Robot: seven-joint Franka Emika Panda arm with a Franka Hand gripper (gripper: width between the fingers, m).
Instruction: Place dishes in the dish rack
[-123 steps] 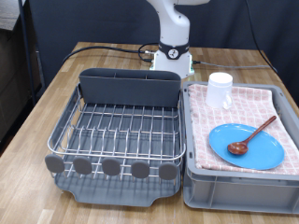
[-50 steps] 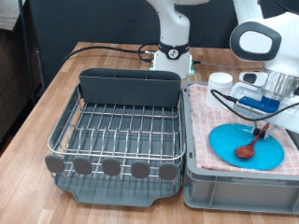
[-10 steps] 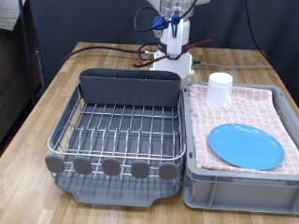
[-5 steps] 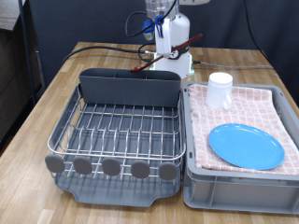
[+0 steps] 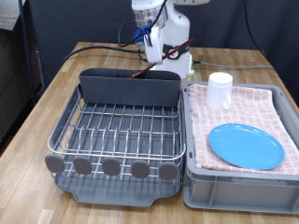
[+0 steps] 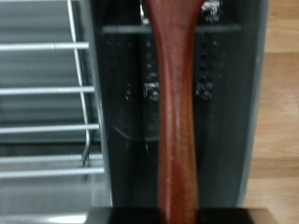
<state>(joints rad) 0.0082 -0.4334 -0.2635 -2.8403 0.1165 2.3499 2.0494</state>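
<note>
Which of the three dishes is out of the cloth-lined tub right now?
The wooden spoon: it hangs tilted at the gripper above the dish rack back compartment. The blue plate and white cup sit in the tub.

This looks like a robotics lab staged as a kitchen corner. A white robot arm (image 5: 159,23) is bolted at the far edge of a plain wooden table (image 5: 56,98), with black cables (image 5: 98,47) trailing across the top. Kitchenware sits neatly arranged: 1 silver wire dish rack on a dark grey tray (image 5: 117,131) beside 1 grey plastic tub lined with pink checked cloth (image 5: 238,177).
</note>
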